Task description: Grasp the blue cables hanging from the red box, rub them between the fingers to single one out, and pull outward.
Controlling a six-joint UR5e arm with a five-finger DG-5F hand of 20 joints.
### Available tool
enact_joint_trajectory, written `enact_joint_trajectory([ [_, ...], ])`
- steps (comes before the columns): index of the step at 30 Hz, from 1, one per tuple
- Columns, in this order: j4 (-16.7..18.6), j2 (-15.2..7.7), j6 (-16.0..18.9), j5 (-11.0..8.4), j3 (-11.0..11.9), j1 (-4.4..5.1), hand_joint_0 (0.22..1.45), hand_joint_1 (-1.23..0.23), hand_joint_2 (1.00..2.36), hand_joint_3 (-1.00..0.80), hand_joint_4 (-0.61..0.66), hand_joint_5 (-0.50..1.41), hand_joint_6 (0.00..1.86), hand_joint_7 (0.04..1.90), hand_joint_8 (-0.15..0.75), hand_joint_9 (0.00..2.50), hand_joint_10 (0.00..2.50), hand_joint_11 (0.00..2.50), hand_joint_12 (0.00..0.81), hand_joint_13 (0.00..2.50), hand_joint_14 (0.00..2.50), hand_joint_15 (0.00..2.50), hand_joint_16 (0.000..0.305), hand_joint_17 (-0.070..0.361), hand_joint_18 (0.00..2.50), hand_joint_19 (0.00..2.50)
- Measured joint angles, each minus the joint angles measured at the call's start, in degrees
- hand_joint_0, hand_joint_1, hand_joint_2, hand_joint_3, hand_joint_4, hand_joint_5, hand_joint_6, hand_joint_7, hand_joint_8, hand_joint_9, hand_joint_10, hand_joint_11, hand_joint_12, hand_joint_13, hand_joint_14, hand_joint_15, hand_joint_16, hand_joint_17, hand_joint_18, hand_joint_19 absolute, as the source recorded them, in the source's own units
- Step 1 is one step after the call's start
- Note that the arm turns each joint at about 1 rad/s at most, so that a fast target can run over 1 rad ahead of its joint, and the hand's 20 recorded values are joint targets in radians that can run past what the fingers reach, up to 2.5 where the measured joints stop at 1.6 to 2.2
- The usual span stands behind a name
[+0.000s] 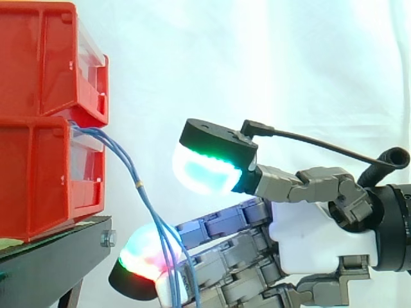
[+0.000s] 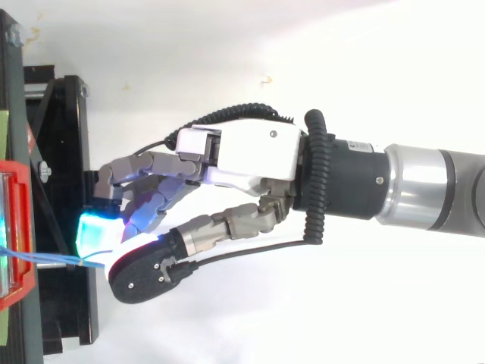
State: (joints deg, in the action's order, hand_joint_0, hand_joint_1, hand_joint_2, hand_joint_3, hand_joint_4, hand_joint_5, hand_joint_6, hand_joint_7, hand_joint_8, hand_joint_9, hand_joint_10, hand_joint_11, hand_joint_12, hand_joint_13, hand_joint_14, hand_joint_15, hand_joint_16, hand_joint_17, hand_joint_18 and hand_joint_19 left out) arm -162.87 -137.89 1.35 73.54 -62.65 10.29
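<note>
Several thin blue cables [image 1: 119, 157] hang out of the front of the lower red bin [image 1: 38, 179] and slope down to the right; one carries a small yellow mark. My hand [image 1: 314, 244] reaches in from the right, below the bins. The cables run across the front of its lower fingers [image 1: 218, 253], whose tip pad glows red and green. The thumb [image 1: 212, 157], glowing cyan and green, is raised well above the cables and does not touch them. In the top view the cables [image 2: 53, 259] lead from the bin into the gap between fingers and thumb of the hand [image 2: 250, 155]. The hand is open.
A second red bin [image 1: 38, 64] sits on top of the lower one. Both rest on a black stand [image 1: 58, 250] with a bolt at its corner, close to the fingertips. A white curtain hangs behind.
</note>
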Motion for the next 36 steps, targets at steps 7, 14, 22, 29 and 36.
enact_joint_trajectory([
  [7,-1.2,0.0,0.4,-0.03,1.0,-0.10,0.56,-0.63,1.01,-0.43,0.20,-0.05,0.50,1.33,0.227,0.87,0.01,0.36,0.324,0.60,0.01,0.33,0.040,0.091,0.39,0.26],
  [14,-1.1,0.0,0.2,-0.13,1.4,0.26,0.61,-0.68,1.01,-0.41,0.16,-0.07,0.54,1.26,0.228,0.87,0.01,0.40,0.321,0.62,0.01,0.34,0.040,0.090,0.43,0.27],
  [22,-1.4,0.0,-1.1,-0.22,3.6,0.51,0.63,-0.79,1.01,-0.35,0.15,-0.15,0.72,0.95,0.226,0.85,0.01,0.51,0.326,0.66,0.02,0.39,0.041,0.092,0.48,0.31],
  [29,-1.6,0.0,-1.3,-0.39,3.7,0.69,0.64,-0.82,1.01,-0.40,0.16,-0.17,0.81,0.81,0.229,0.84,0.02,0.56,0.330,0.67,0.02,0.41,0.042,0.094,0.53,0.33],
  [36,-1.5,-0.1,-1.3,-0.44,3.2,0.84,0.58,-0.76,1.00,-0.43,0.17,-0.14,0.70,0.94,0.231,0.87,0.02,0.56,0.333,0.67,0.02,0.41,0.042,0.095,0.52,0.36],
])
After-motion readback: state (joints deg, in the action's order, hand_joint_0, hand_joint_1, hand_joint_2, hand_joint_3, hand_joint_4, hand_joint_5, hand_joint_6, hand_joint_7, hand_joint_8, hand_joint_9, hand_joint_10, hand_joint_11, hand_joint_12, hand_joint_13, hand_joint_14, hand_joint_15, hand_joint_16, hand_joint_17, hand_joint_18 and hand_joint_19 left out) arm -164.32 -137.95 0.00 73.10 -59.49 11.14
